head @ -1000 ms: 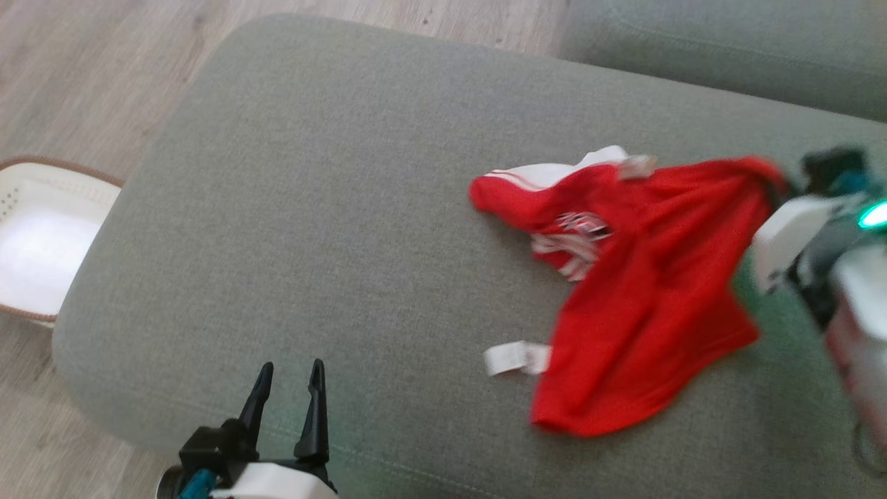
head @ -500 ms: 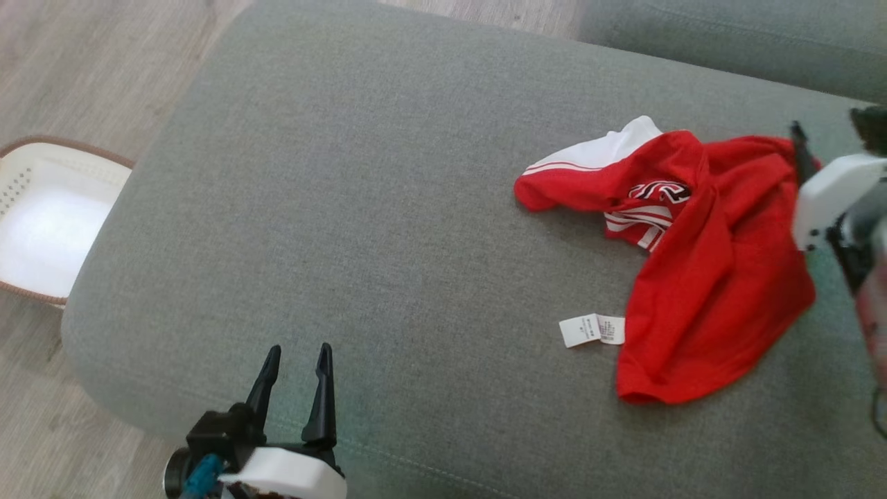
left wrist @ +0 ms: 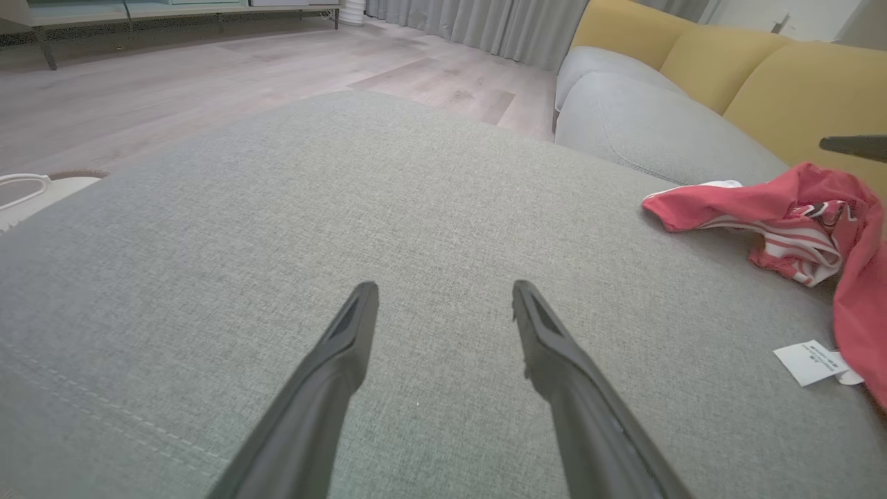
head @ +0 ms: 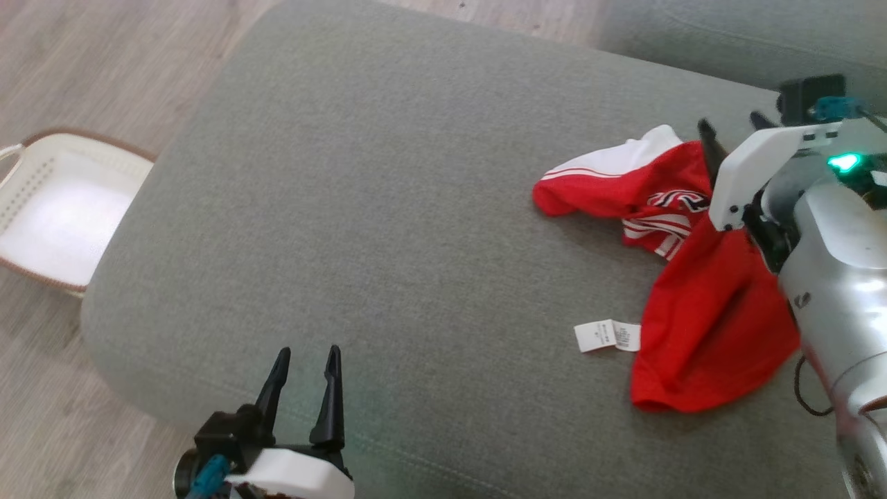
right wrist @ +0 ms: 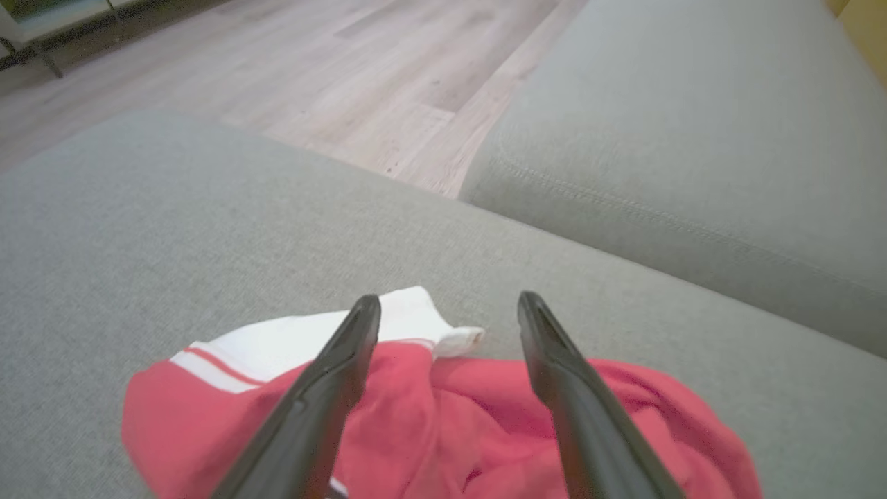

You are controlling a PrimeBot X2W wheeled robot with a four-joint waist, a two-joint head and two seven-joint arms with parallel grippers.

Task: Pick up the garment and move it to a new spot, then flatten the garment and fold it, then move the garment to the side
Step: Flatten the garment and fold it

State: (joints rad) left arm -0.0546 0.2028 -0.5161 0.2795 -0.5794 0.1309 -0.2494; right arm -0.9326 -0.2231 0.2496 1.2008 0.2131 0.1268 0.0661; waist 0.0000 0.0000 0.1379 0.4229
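- Two end effectors stood open and empty; the left end effector hovered over bare ottoman, well apart from the garment.
- The red garment lay crumpled on the ottoman's right side.
- The right end effector hung over it; a single-layer pinch could bunch it rather than flatten it.

The grey fabric cushion is lit evenly by soft daylight. The floor of the white perforated plastic basket, far left of the left gripper, is washed out by glare. A faint shadow is cast beside the crumpled red and white garment, below the right gripper. The right wrist view is slightly blurred, and lines are bowed toward both wrist views' borders.
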